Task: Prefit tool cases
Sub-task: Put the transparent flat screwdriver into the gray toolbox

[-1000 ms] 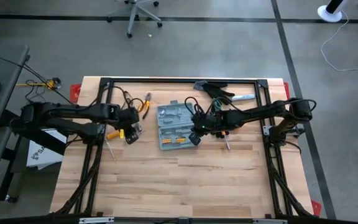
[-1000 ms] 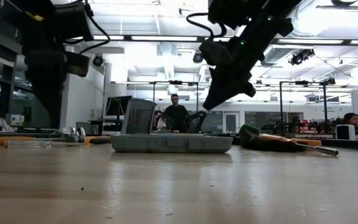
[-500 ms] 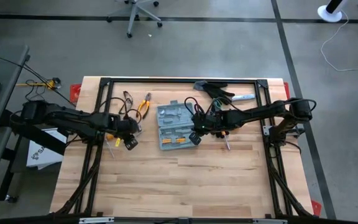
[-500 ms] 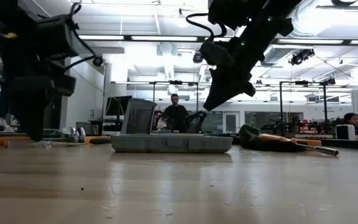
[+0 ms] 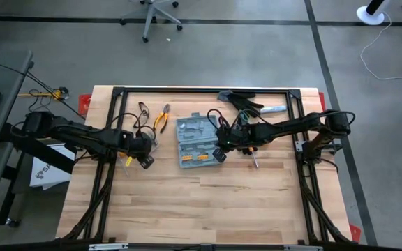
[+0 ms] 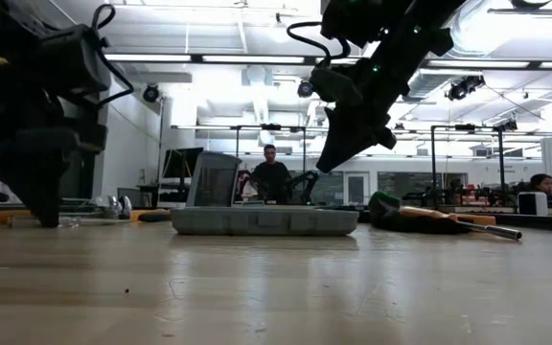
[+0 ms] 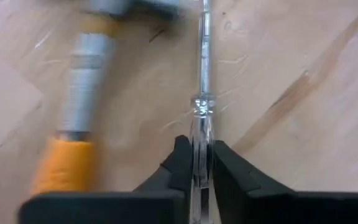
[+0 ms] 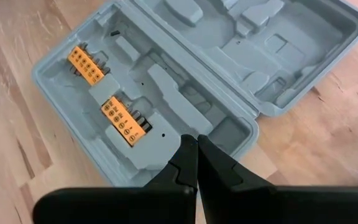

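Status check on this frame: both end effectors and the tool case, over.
Left end effector shut on clear-handled screwdriver, beside hammer. Right end effector shut, empty, over open tool case. Nothing blocking.

Left gripper [image 7: 197, 163] low, fingers pinched on a clear screwdriver handle [image 7: 199, 134], right gripper [image 8: 197, 163] closed, empty

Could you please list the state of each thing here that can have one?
Tool case: open, lid flat, two orange bit holders seated.
Left tool: shut on the clear-handled screwdriver, which lies on the table.
Right tool: shut, empty, over the case.
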You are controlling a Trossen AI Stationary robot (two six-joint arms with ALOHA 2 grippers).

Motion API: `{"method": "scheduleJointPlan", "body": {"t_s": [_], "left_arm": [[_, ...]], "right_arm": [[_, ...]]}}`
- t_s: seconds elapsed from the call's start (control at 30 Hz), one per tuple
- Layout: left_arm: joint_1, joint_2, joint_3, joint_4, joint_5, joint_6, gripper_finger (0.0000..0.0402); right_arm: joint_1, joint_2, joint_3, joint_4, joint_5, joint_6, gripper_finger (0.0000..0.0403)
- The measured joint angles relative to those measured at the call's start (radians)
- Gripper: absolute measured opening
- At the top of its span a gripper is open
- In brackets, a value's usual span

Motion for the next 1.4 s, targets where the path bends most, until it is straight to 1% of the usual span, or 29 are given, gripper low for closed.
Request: {"method": "scheduleJointPlan", "body": {"t_s": [0.03,0.23,0.57,0.77,0.93,1.03,1.17,1.27,1.4], "left_arm": [[-0.002,0.0,0.0,0.003,0.001,-0.003,0.0022],[-0.003,0.002,0.002,0.033,0.015,-0.025,0.0023],[-0.005,0.003,0.088,0.04,0.032,0.021,0.0021],[-0.004,0.001,0.144,0.044,0.018,0.055,0.0021],[-0.003,0.0,0.175,0.089,-0.002,0.081,0.0019],[-0.002,0.001,0.174,0.085,-0.017,0.081,0.0019],[0.001,0.001,0.151,0.077,-0.036,0.083,0.0017],[0.017,0.001,0.125,0.075,-0.038,0.082,0.0002],[0.042,0.001,0.115,0.055,-0.038,0.084,0.0005]], "right_arm": [[0.0,0.0,0.0,0.0,0.0,0.003,0.0],[0.0,0.0,0.0,0.0,0.003,0.009,0.0],[0.0,-0.004,0.0,-0.003,0.003,0.017,0.0],[0.0,-0.049,0.0,0.003,0.027,0.017,0.0],[-0.007,-0.112,0.0,-0.016,0.066,0.004,0.0],[-0.021,-0.134,0.0,-0.104,0.08,0.016,0.0],[-0.034,-0.132,0.0,-0.288,0.109,0.058,0.0],[-0.04,-0.118,-0.001,-0.405,0.131,0.072,0.0],[-0.04,-0.117,-0.001,-0.488,0.166,0.093,0.0]]}}
